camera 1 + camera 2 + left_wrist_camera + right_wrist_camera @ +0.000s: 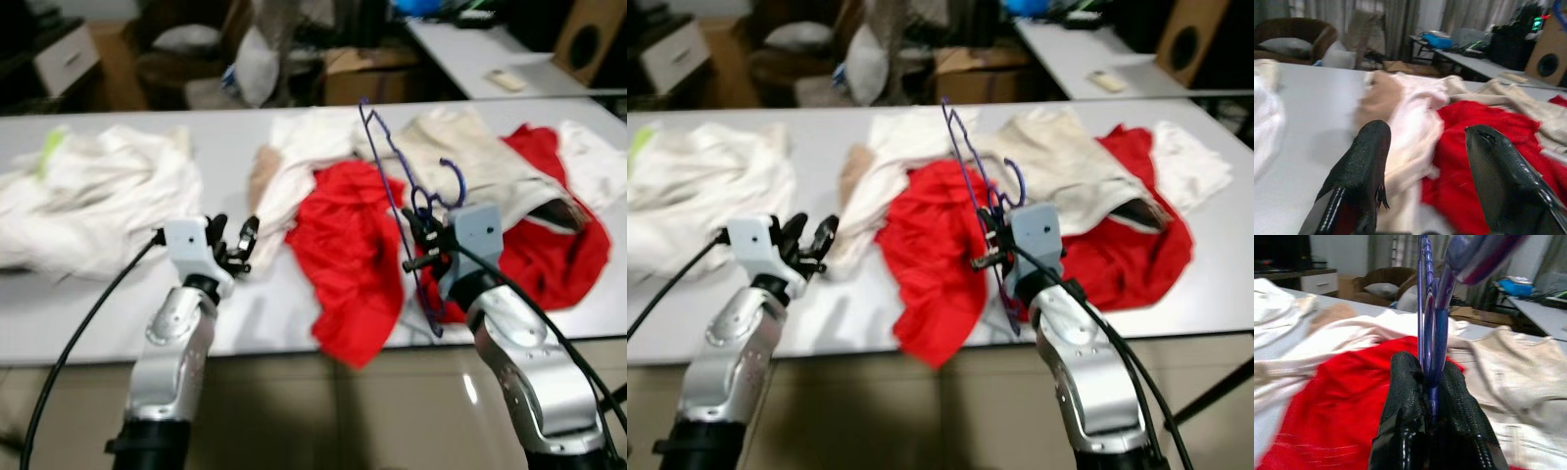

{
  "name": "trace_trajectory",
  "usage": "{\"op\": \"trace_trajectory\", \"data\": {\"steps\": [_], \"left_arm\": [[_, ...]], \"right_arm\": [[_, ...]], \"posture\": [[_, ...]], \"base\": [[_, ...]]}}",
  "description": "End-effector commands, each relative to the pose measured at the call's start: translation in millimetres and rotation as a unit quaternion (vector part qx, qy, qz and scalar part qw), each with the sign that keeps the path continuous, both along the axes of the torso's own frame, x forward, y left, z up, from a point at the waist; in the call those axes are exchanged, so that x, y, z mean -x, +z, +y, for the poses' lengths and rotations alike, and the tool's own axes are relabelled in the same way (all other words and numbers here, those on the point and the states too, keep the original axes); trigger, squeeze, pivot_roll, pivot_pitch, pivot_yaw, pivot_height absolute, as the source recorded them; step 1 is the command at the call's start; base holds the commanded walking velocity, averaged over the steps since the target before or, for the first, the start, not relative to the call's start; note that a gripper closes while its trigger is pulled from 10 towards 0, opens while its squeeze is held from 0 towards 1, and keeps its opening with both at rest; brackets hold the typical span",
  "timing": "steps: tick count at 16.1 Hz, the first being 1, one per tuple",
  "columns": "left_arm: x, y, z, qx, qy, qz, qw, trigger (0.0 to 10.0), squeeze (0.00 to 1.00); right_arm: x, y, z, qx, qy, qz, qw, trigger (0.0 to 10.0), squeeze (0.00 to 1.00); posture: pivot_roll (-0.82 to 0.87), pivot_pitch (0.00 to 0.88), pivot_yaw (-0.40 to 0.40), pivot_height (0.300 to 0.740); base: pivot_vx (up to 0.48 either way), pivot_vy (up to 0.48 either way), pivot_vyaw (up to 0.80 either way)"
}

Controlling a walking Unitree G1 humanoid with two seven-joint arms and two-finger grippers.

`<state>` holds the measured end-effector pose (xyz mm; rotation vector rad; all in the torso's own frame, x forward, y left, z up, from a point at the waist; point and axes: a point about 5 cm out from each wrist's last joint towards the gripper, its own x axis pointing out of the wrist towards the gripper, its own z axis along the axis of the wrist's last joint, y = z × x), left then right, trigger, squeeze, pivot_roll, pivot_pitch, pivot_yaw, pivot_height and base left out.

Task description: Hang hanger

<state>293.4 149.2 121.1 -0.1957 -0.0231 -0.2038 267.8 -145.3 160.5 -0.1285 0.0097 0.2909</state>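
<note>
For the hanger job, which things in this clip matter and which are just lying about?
In play:
- purple hanger, clamped upright in the right tool
- left tool, open, holding nothing, over the table's near edge

Lying about:
- red garment on the white table
- white clothes pile
- beige garment
- cardboard box behind the table

Looks to me like cluttered workroom or storage-type room, not tidy home. Long white bench (118, 323) in front of me, heaped with loose clothes (98, 196), white, cream, red. Behind it I see brown armchair (1298, 36) with cushion, cardboard box (367, 73), stuffed white bags (257, 64), white drawer unit (67, 57). Second grey table (470, 54) at back right carries small gear; wooden speaker (588, 39) beside it. Curtains (1396, 19) along far wall. Tiled floor (323, 411) under bench edge.
</note>
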Motion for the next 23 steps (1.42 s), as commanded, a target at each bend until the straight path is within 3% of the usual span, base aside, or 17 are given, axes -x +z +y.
{"op": "trace_trajectory", "data": {"steps": [1, 6, 9, 13, 15, 18, 20, 21, 22, 23], "left_arm": [[0.2, -1, -5.2, -0.002, -0.006, 0.001, 1.000, 10.0, 0.00], [-0.6, 0, -14.1, -0.015, -0.024, -0.008, 1.000, 10.0, 0.00], [0.0, -1, -19.8, -0.023, -0.044, -0.010, 0.999, 10.0, 0.00], [-1.2, -3, -17.8, -0.029, -0.042, -0.005, 0.999, 10.0, 0.00], [-5.3, -3, -16.0, -0.062, -0.027, -0.003, 0.998, 10.0, 0.00], [-10.2, -5, -15.1, -0.046, -0.019, 0.009, 0.999, 10.0, 0.00], [-13.7, -6, -11.0, -0.070, -0.018, 0.012, 0.997, 10.0, 0.00], [-17.3, -7, -6.7, -0.108, -0.030, 0.013, 0.994, 10.0, 0.00], [-20.0, -6, -6.1, -0.099, -0.053, 0.017, 0.994, 10.0, 0.72], [-23.1, -5, -6.3, -0.107, -0.075, 0.016, 0.991, 10.0, 1.00]], "right_arm": [[-2.3, 2, -5.5, 0.001, -0.005, -0.004, 1.000, 10.0, 0.00], [-2.8, 1, -6.2, 0.001, -0.011, -0.002, 1.000, 10.0, 0.00], [-2.9, -6, -15.9, -0.001, -0.042, 0.020, 0.999, 10.0, 0.00], [-1.6, -8, -20.7, -0.014, -0.055, 0.028, 0.998, 10.0, 0.00], [-1.4, -9, -22.5, -0.027, -0.068, 0.031, 0.997, 10.0, 0.00], [-1.9, -8, -25.2, -0.034, -0.077, 0.032, 0.996, 10.0, 0.00], [-2.0, -6, -24.9, -0.038, -0.076, 0.028, 0.996, 10.0, 0.00], [-2.2, -6, -22.9, -0.039, -0.072, 0.028, 0.996, 10.0, 0.00], [-2.5, -6, -21.0, -0.039, -0.069, 0.026, 0.997, 10.0, 0.00], [-3.3, -5, -19.8, -0.038, -0.067, 0.024, 0.997, 10.0, 0.00]], "posture": [[-0.09, 0.000, 0.040, 0.740], [-0.10, 0.000, 0.045, 0.740], [-0.11, 0.000, 0.050, 0.740], [-0.11, 0.000, 0.052, 0.740], [-0.11, 0.000, 0.058, 0.740], [-0.12, 0.000, 0.064, 0.740], [-0.12, 0.000, 0.067, 0.740], [-0.11, 0.000, 0.071, 0.740], [-0.11, 0.000, 0.076, 0.740], [-0.11, 0.000, 0.079, 0.740]], "base": [[0.386, 0.000, 0.00], [0.283, 0.000, 0.00], [0.000, 0.160, 0.00], [0.000, 0.480, -0.80], [0.000, -0.382, -0.80], [0.000, -0.266, -0.70], [0.000, 0.000, 0.00], [0.000, 0.000, 0.00], [0.000, 0.000, 0.00], [0.000, 0.000, 0.00]]}}
